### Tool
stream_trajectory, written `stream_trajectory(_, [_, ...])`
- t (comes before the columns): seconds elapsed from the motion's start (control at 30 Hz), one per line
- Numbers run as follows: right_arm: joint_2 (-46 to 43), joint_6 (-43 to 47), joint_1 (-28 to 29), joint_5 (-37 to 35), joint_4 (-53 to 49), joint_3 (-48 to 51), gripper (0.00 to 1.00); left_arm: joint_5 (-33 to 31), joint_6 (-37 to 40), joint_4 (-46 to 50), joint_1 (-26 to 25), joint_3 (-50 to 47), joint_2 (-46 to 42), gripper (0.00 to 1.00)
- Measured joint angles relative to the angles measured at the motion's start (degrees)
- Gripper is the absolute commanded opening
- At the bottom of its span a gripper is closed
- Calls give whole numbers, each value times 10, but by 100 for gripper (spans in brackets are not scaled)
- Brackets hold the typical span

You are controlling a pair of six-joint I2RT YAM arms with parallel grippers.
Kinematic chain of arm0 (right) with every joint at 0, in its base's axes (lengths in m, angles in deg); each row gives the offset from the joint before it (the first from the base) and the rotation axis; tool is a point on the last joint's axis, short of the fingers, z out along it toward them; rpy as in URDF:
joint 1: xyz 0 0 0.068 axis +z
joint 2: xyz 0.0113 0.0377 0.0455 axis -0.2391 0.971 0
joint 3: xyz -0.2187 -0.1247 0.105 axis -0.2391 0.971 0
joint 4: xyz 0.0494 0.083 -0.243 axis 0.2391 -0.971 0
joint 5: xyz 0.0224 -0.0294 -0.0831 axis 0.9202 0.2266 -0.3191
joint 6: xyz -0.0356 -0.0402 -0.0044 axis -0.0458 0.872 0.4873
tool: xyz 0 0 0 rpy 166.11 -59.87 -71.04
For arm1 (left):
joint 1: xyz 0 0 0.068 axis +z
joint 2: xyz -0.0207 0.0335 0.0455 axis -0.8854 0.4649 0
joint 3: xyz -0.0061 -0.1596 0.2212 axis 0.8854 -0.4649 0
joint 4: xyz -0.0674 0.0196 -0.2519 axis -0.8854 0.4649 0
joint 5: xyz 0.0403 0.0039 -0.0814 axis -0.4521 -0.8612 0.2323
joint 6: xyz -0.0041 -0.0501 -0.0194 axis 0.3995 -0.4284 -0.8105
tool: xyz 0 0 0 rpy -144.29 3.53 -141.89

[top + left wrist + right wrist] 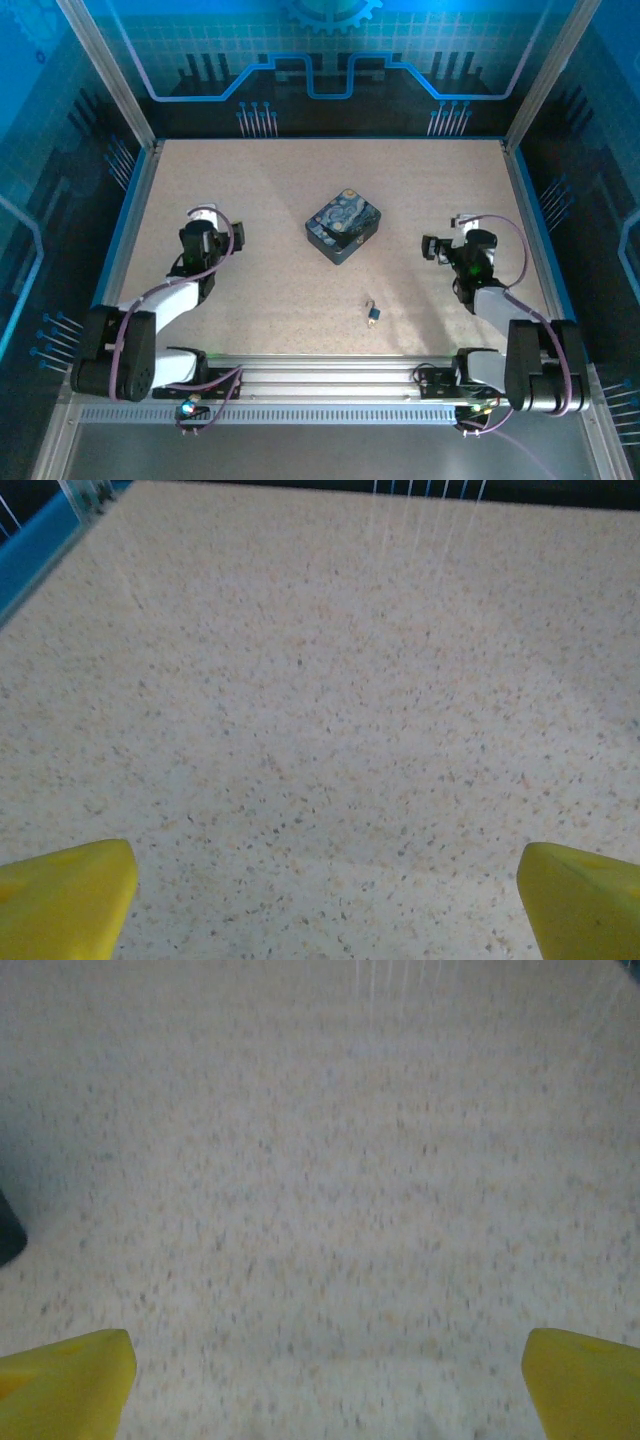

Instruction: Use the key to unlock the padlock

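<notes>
The padlock (pixel 372 313) is a tiny dark piece with a bluish glint, lying on the speckled table near the front, between the two arms. It is too small to tell the key apart from it. My left gripper (pixel 207 214) hovers over the left part of the table, far from the padlock. In the left wrist view its yellow fingertips (pixel 65 895) stand wide apart over bare table, so the left gripper (pixel 325 900) is open. My right gripper (pixel 458 226) is at the right, and in the blurred right wrist view the right gripper (pixel 325 1380) is also open and empty.
A blue painted tin box (pixel 344 225) sits in the middle of the table, behind the padlock; its dark corner (pixel 6 1232) shows at the left edge of the right wrist view. Blue rails (pixel 126 230) border the table sides.
</notes>
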Motion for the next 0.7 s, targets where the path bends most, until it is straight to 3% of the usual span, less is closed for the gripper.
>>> stream_trajectory(0.43, [19,23,23,21,150,40,100,112,28,-183,27,-13,134,99])
stream_trajectory(0.7, [142,45,64,8,197,14,100,127,28,-221,30,-17,136,99])
